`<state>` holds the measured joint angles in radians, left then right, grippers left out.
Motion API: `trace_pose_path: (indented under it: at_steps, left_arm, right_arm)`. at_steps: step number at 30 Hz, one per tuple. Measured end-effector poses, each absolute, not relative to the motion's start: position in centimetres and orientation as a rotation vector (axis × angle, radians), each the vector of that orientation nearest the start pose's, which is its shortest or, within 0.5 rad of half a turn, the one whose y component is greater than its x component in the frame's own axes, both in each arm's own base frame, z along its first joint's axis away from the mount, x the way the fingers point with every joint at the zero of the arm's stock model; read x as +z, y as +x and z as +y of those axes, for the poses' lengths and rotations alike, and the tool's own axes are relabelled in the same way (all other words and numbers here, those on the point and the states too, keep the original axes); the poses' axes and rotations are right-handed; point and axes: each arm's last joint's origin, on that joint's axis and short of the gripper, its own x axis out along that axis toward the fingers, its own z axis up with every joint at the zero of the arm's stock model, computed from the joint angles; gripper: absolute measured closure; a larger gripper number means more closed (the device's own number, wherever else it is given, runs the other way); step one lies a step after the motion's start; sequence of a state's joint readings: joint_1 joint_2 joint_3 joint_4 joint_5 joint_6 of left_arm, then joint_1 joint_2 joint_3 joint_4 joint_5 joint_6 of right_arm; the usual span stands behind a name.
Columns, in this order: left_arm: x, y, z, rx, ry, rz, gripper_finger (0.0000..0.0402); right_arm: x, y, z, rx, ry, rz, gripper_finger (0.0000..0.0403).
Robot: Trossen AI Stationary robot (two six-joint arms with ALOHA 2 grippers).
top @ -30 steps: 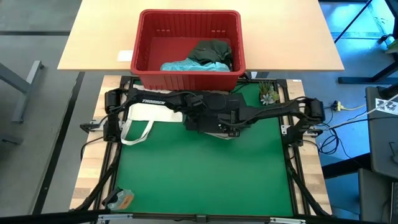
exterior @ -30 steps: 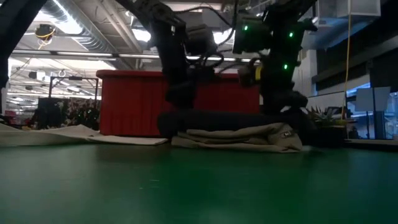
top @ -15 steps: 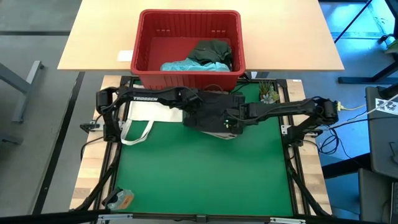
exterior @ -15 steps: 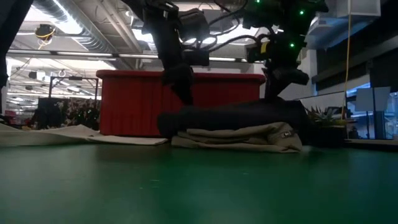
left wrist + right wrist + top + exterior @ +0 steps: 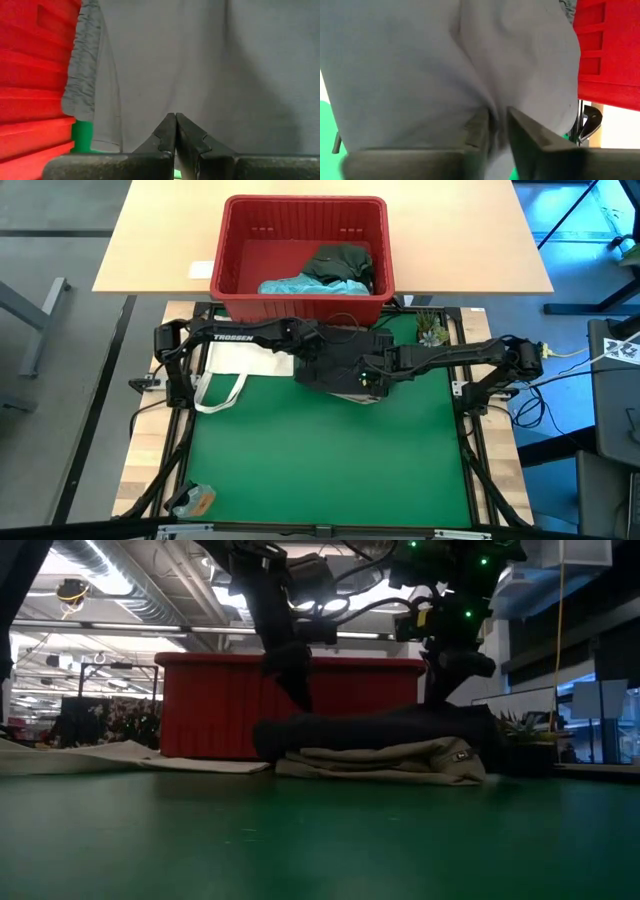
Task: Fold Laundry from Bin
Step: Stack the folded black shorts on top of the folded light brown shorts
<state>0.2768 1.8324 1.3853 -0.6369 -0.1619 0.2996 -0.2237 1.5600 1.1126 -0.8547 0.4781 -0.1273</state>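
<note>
A dark grey garment [image 5: 370, 728] lies on top of a folded khaki garment [image 5: 400, 762] on the green mat, just in front of the red bin [image 5: 300, 305]. A turquoise garment [image 5: 300, 283] and a dark green one [image 5: 340, 260] lie in the bin. My left gripper [image 5: 298, 700] is shut and points down at the grey garment's left part; the cloth fills its wrist view [image 5: 200, 60]. My right gripper [image 5: 440, 700] is shut on the garment's right part. My left gripper is shut right at the grey cloth's top; whether it touches the cloth I cannot tell. My right gripper pinches a puckered fold of the dark grey garment [image 5: 492, 107] between its two fingers, from above, pointing down. The cloth's right part is drawn up a little; the rest lies on the khaki garment.
A white tote bag [image 5: 240, 365] lies flat on the mat's far left. A small plant [image 5: 432, 332] stands at the far right corner, and a small orange object [image 5: 195, 500] lies at the near left. The bin's front wall stands close behind both grippers.
Both grippers have risen from low on the garment pile to just above it. The dark grey garment's right part has come up with my right gripper, while its left part has stayed on the khaki garment. In the last half second nothing has moved.
</note>
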Motion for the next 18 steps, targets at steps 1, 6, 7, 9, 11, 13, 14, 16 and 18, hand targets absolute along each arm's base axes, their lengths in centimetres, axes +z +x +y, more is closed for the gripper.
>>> trace_pose_path:
  at_steps: [1, 6, 7, 9, 11, 13, 14, 16, 18]
  left_arm:
    - [22.2, 36.5, 10.8, 0.222, 0.199, 1.137, 0.0402]
    - [22.2, 36.5, 10.8, 0.209, 0.191, 1.131, 0.0402]
    - [22.1, 36.5, 10.8, 0.209, 0.190, 1.133, 0.0402]
    - [21.8, 36.8, 10.9, 0.213, 0.184, 1.129, 0.0402]
    - [21.3, 36.8, 10.9, 0.216, 0.185, 1.118, 0.0402]
    - [21.0, 37.1, 11.0, 0.228, 0.191, 1.070, 0.0402]
    - [20.8, 37.1, 11.1, 0.235, 0.191, 1.061, 0.0402]
    - [20.3, 37.1, 11.6, 0.250, 0.189, 1.056, 0.0402]
    - [20.0, 37.2, 12.2, 0.278, 0.189, 1.027, 0.0402]
  right_arm:
    - [22.5, 27.9, -7.7, -0.515, -0.273, 1.354, 0.0302]
    - [22.6, 27.9, -7.7, -0.519, -0.291, 1.358, 0.0224]
    - [22.6, 27.8, -7.8, -0.531, -0.300, 1.358, 0.0214]
    - [22.6, 27.7, -8.2, -0.568, -0.312, 1.362, 0.0200]
    - [22.6, 27.5, -9.0, -0.598, -0.301, 1.368, 0.0193]
    - [22.6, 27.2, -10.0, -0.617, -0.262, 1.368, 0.0192]
    - [22.6, 27.1, -10.6, -0.618, -0.232, 1.357, 0.0192]
    - [22.6, 27.0, -11.7, -0.602, -0.154, 1.321, 0.0195]
    - [22.3, 26.8, -12.8, -0.581, -0.081, 1.285, 0.0198]
